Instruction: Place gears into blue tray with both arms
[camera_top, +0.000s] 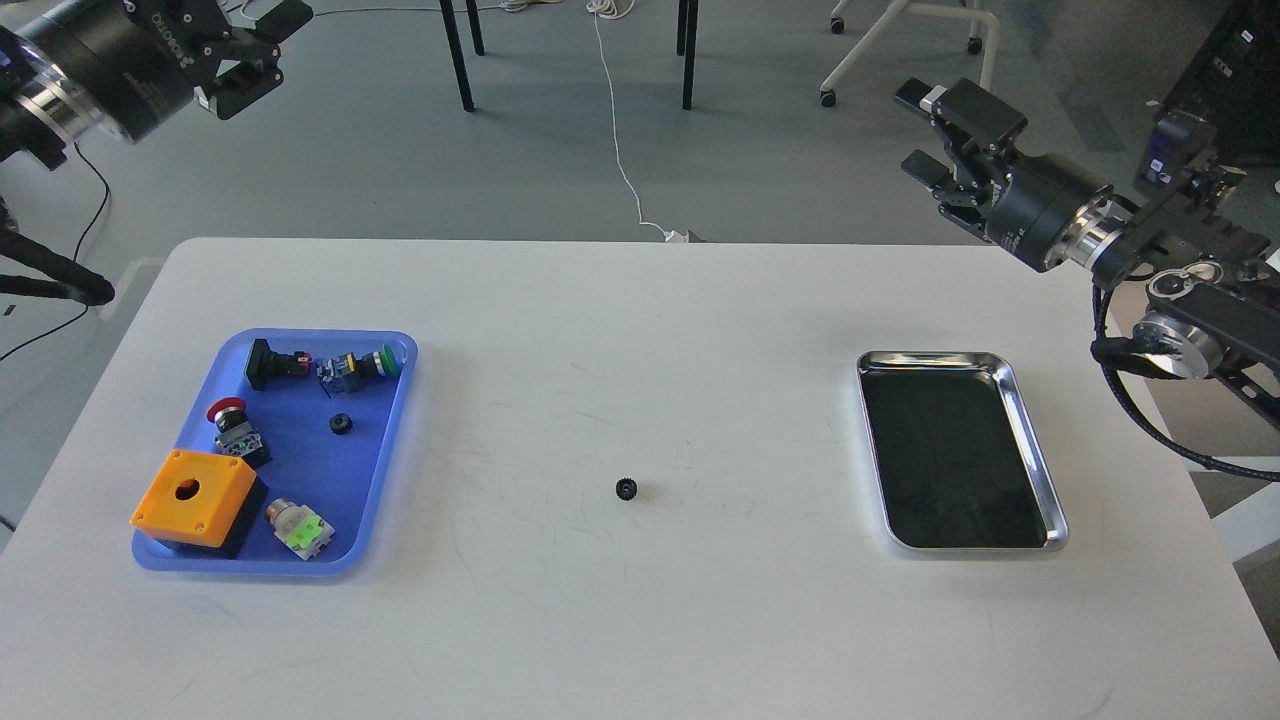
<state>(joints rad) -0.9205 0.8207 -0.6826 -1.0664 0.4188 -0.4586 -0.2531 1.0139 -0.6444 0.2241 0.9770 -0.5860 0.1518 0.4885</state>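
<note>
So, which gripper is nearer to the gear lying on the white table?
The right gripper. Left gripper hangs far up-left of the gear, right gripper far up-right.

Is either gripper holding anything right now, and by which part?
Nothing is held. The left gripper and right gripper are both open and raised away from the table.

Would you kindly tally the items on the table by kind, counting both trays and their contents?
Gears: 2, one in the blue tray, one on the table
Button switches: 4
Orange box: 1
Trays: 2, blue tray and silver tray
Total: 9
</note>
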